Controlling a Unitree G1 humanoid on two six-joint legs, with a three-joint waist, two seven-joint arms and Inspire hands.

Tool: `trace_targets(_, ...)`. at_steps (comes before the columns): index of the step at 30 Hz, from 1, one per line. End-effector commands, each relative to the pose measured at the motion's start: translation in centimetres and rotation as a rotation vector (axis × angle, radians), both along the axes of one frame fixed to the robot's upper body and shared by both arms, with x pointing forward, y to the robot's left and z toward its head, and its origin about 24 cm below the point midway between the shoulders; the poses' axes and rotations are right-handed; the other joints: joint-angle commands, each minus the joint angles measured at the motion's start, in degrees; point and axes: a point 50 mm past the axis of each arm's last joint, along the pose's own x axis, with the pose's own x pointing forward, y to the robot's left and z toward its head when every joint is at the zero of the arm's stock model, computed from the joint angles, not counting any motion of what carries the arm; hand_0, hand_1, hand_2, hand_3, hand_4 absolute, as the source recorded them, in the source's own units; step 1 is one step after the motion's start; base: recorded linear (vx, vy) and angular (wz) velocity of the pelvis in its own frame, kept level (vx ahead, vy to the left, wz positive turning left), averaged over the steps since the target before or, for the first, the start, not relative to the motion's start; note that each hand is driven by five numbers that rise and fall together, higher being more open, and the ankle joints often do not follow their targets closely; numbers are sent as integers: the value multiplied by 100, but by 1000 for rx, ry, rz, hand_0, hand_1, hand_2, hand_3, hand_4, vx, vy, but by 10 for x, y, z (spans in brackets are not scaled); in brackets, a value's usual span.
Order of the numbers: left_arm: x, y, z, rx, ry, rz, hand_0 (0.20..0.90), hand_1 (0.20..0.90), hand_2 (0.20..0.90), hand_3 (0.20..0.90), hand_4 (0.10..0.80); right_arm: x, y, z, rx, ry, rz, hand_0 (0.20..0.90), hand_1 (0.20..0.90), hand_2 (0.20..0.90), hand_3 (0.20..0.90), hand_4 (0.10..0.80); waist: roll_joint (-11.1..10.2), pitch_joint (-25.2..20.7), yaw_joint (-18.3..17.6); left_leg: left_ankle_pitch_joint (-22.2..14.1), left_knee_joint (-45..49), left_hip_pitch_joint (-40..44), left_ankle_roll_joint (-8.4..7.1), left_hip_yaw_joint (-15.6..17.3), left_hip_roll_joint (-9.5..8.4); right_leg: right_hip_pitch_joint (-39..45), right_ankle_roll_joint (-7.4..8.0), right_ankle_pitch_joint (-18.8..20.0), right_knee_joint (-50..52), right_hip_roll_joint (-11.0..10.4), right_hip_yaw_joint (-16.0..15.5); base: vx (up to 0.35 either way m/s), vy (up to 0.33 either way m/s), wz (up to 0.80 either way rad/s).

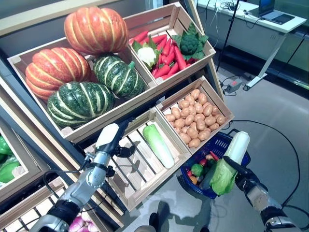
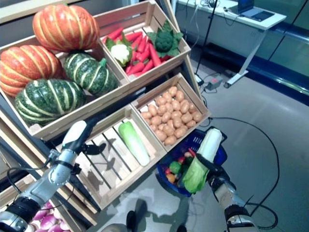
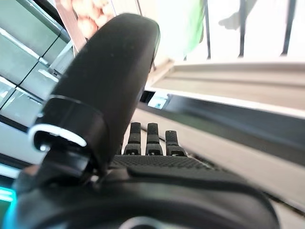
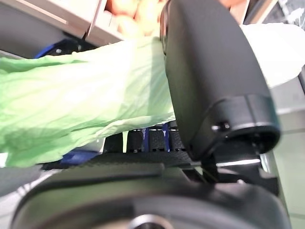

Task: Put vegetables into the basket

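My right hand (image 1: 247, 182) is shut on a long white and green cabbage (image 1: 231, 162), thumb across its stalk; the right wrist view shows its green leaves (image 4: 86, 100) against the palm. The cabbage hangs tilted over the near right rim of the blue basket (image 1: 217, 143), which stands on the floor below the shelf with a green pepper (image 1: 196, 169) and other small vegetables inside. A second cabbage (image 1: 158, 144) lies in the slatted wooden crate (image 1: 135, 181). My left hand (image 1: 107, 137) moves open above that crate's left part, holding nothing.
Shelf crates hold orange and green pumpkins (image 1: 79, 72), red chili peppers with a cauliflower and broccoli (image 1: 169, 50), and potatoes (image 1: 193, 116). Purple onions (image 1: 82, 226) and green peppers (image 1: 6, 162) sit at the lower left. A white desk (image 1: 260, 21) stands at the back right.
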Motion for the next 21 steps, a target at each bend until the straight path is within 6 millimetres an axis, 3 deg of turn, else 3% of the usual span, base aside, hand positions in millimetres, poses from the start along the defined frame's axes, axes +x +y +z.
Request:
trace_targets(1, 28, -7, 68, 46, -343, -25, 900, 900, 900, 900, 800, 66, -15, 94, -112, -330, 15, 300, 300, 300, 300, 400, 111, 180, 11, -129, 672, -796, -484, -251, 48, -228, -379, -294, 652, 54, -56, -236, -7, 12)
trace_targets(4, 40, -6, 93, 108, -480, 1, 900, 900, 900, 900, 800, 83, -16, 120, -141, -378, 35, 300, 300, 300, 300, 400, 207, 550, -102, -273, 1334, -1301, -509, -237, 96, -770, -474, -519, 1295, -10, 85, -248, 7, 1)
trace_targets(9, 48, -6, 125, 196, -609, 12, 900, 900, 900, 900, 800, 90, -27, 138, -173, -380, 19, 300, 300, 300, 300, 400, 284, 868, -195, -681, 2358, -1955, -443, -217, 156, -1672, -645, -987, 2567, -119, 233, -141, 1, -3)
trace_targets(11, 49, -7, 131, 218, -637, 6, 900, 900, 900, 900, 800, 91, -29, 143, -182, -376, 9, 300, 300, 300, 300, 400, 307, 929, -190, -812, 2579, -2078, -413, -206, 145, -1884, -665, -1143, 2920, -167, 281, -74, -2, 5)
trace_targets(18, 52, -10, 184, 351, -805, 2, 900, 900, 900, 900, 800, 100, -50, 190, -264, -371, -81, 300, 300, 300, 300, 400, 499, 1198, -250, -1423, 3832, -2955, -239, -92, 0, -3324, -730, -1797, 4952, -531, 597, -97, 12, 11)
trace_targets(21, 51, -10, 196, 368, -857, 16, 900, 900, 900, 900, 800, 98, -56, 195, -278, -347, -127, 300, 300, 300, 300, 400, 590, 1240, -312, -1552, 4117, -3190, -212, -48, 12, -3667, -761, -1929, 5353, -580, 729, -51, 28, 2)
